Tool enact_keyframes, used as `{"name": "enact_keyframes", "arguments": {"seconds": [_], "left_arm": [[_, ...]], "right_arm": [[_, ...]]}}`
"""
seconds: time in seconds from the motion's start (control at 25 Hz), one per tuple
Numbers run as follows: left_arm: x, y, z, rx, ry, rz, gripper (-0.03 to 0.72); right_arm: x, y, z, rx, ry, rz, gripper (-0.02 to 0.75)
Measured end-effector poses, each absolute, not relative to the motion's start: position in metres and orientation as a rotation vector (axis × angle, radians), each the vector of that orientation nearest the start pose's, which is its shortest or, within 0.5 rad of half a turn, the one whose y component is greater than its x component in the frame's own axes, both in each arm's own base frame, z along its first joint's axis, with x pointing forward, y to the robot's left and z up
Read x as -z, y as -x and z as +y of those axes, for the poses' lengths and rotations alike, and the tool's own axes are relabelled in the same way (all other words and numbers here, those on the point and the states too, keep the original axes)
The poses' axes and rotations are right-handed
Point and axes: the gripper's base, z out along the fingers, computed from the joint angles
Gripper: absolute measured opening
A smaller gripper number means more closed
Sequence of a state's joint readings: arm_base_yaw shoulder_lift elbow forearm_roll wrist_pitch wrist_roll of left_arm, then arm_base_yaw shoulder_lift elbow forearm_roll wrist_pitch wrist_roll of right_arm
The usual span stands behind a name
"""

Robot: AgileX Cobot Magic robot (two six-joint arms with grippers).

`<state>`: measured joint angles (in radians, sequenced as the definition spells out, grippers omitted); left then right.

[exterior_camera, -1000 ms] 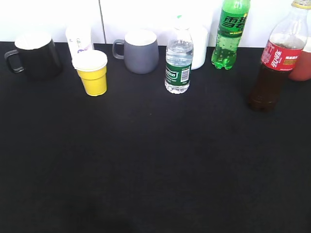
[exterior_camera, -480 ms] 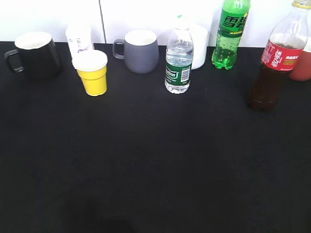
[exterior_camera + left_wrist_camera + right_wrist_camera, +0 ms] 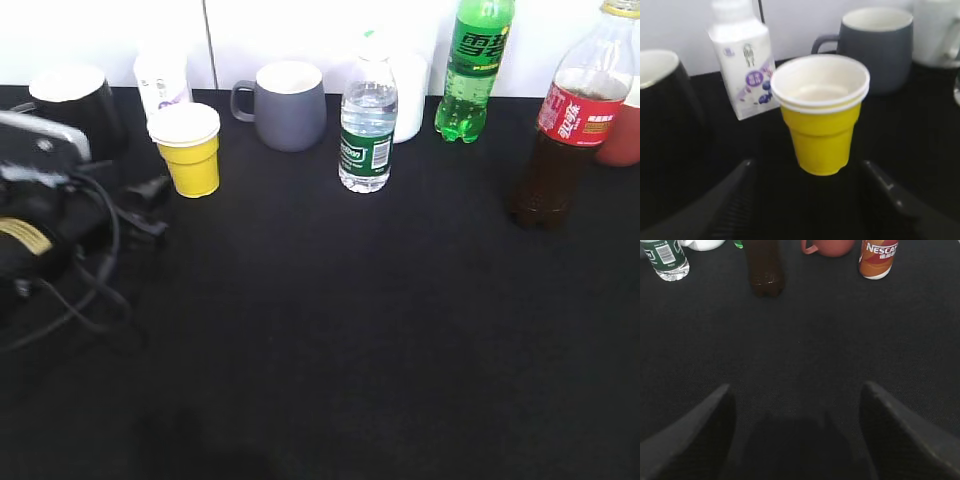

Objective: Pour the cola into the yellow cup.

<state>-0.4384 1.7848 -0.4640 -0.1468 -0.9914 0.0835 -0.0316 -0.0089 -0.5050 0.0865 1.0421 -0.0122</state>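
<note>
While left hand (image 3: 807,200) gapes empty, yellow cup (image 3: 820,113) upright mouth-up, cola (image 3: 568,120) upright, right hand (image 3: 797,440) open.

The cola (image 3: 568,130) bottle loses its cap at the top right edge of the exterior view. In the right wrist view only its dark bottom part (image 3: 765,267) shows at the top, so its label is out of sight. The left arm (image 3: 50,200) covers part of the black mug (image 3: 75,100) at the left of the exterior view. The green soda bottle (image 3: 473,70) is cut off at the top. The left gripper (image 3: 807,200) shows only two blurry dark fingers (image 3: 735,200) at the bottom, cut by the edge.
</note>
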Motion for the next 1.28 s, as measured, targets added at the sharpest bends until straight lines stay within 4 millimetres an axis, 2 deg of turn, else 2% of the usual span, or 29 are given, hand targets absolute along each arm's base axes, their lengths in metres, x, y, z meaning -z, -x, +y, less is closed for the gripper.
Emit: {"name": "enact_keyframes", "arguments": {"seconds": [0.08,0.12,0.28,0.4,0.48,0.6,0.68,0.84,0.96,1.12,1.28], "left_arm": [[-0.131,-0.279,-0.120,0.241,-0.284,1.801,0.638],[-0.128,-0.287,-0.124,0.247,-0.283,1.799,0.657],[-0.107,-0.317,-0.140,0.257,-0.302,1.804,0.666],[-0.094,-0.352,-0.149,0.252,-0.289,1.803,0.666],[-0.093,-0.363,-0.151,0.252,-0.285,1.799,0.648],[-0.093,-0.364,-0.152,0.254,-0.289,1.799,0.510],[-0.093,-0.363,-0.152,0.253,-0.293,1.819,0.468],[-0.113,-0.341,-0.145,0.259,-0.303,1.822,0.461],[-0.133,-0.302,-0.149,0.308,-0.417,1.803,0.459],[-0.164,-0.247,-0.172,0.560,-0.672,1.703,0.449],[-0.177,-0.219,-0.192,0.813,-0.924,1.559,0.444]], "right_arm": [[-0.280,0.006,0.007,-0.075,-0.016,2.010,0.586],[-0.280,0.006,0.007,-0.075,-0.016,2.010,0.586],[-0.280,0.006,0.007,-0.075,-0.016,2.010,0.586],[-0.280,0.006,0.007,-0.075,-0.016,2.010,0.586],[-0.280,0.006,0.007,-0.075,-0.016,2.010,0.586],[-0.280,0.006,0.007,-0.075,-0.016,2.010,0.586],[-0.280,0.006,0.007,-0.075,-0.016,2.010,0.586],[-0.280,0.006,0.007,-0.075,-0.016,2.010,0.586],[-0.280,0.006,0.007,-0.075,-0.016,2.010,0.586],[-0.280,0.006,0.007,-0.075,-0.016,2.010,0.586],[-0.280,0.006,0.007,-0.075,-0.016,2.010,0.586]]}}
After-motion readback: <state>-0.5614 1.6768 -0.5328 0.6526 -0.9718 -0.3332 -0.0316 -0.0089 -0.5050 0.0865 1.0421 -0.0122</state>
